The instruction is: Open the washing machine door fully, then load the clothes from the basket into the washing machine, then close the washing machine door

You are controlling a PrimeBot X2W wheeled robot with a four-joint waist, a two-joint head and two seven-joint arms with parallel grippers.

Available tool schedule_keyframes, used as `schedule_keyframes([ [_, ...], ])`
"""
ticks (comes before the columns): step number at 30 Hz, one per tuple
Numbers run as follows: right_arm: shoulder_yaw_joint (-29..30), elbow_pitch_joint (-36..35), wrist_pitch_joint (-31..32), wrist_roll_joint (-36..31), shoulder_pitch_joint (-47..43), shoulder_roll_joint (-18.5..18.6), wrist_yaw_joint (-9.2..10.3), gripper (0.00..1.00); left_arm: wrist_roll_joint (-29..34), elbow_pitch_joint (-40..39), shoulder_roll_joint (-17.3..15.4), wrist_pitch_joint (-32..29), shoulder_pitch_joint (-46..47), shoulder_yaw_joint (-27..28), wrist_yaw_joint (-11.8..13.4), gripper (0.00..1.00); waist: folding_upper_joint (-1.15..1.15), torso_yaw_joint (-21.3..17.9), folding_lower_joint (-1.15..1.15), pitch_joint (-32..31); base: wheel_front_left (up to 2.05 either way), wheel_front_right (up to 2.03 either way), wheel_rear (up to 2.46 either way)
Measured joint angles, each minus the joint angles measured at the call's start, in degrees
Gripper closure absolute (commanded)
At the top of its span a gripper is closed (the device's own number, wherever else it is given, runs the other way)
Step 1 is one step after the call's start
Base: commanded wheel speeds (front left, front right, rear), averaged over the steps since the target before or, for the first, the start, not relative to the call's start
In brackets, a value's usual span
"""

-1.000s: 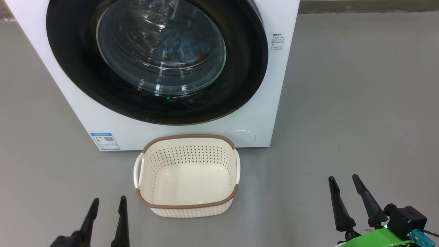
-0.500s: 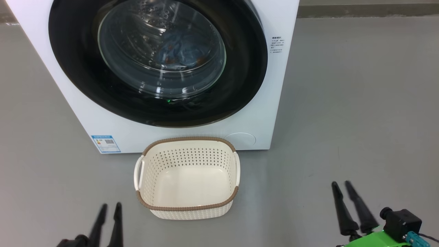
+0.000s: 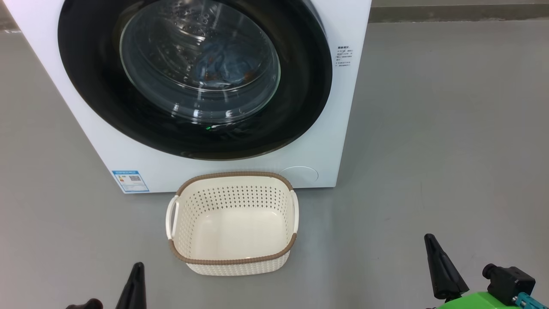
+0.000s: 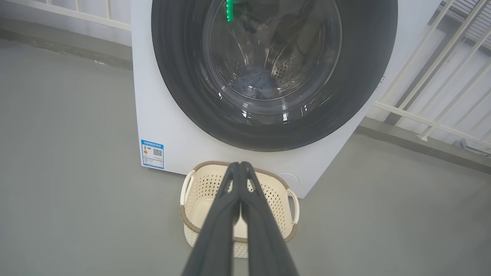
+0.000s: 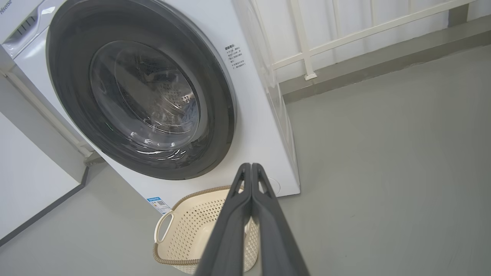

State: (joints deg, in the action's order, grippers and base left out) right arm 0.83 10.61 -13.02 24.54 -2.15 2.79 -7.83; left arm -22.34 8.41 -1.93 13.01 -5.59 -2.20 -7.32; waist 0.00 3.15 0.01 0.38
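Head view: washing machine door sits closed on the washing machine. A bluish bundle behind it is probably the clothes. The basket is just in front.
Left wrist view: left gripper fingers pressed together, holding nothing.
Right wrist view: right gripper likewise.

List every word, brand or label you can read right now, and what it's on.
"Hisense": brand mark on the top panel of the washing machine, partly cut by the picture's edge.
On the blue sticker, low on the machine's front: too small to read.
On the grey print block beside the door: too small to read.
On the basket: no text.
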Motion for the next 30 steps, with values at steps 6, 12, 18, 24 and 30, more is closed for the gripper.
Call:
schedule_keyframes([
  [6, 0.1, 0.3, 0.9, 3.7, 0.0, 0.0, 0.0, 1.0, -4.0, 0.5, -0.2, -1.0, 0.1, 0.0, 0.0, 1.0, 0.0, -0.2, 0.0, 0.0, 0.0, 0.0, 0.0],
  [12, 0.3, 0.5, 1.9, 7.4, 0.0, 0.0, 0.0, 1.0, -7.8, 0.9, -0.3, -1.8, 0.4, 0.2, 0.0, 1.0, 0.0, -0.3, 0.0, 0.0, 0.0, 0.0, 0.0],
  [18, 0.7, 0.7, 3.0, 11.1, 0.1, 0.1, 0.0, 1.0, -11.7, 1.2, -0.4, -2.5, 1.2, 0.3, 0.0, 1.0, 0.0, -0.5, 0.0, 0.0, 0.0, 0.0, 0.0],
  [24, 1.0, 1.0, 3.7, 14.7, 0.2, 0.1, 0.0, 1.0, -15.4, 1.5, -0.5, -3.4, 1.2, 0.4, 0.0, 1.0, 0.0, -0.7, 0.0, 0.0, 0.0, 0.0, 0.0],
  [30, 1.4, 1.3, 4.5, 18.3, 1.0, 0.1, 0.0, 1.0, -19.2, 1.9, -0.7, -4.4, 1.7, 0.6, 0.0, 1.0, 0.0, -0.8, 0.0, -0.1, 0.0, 0.0, 0.0],
])
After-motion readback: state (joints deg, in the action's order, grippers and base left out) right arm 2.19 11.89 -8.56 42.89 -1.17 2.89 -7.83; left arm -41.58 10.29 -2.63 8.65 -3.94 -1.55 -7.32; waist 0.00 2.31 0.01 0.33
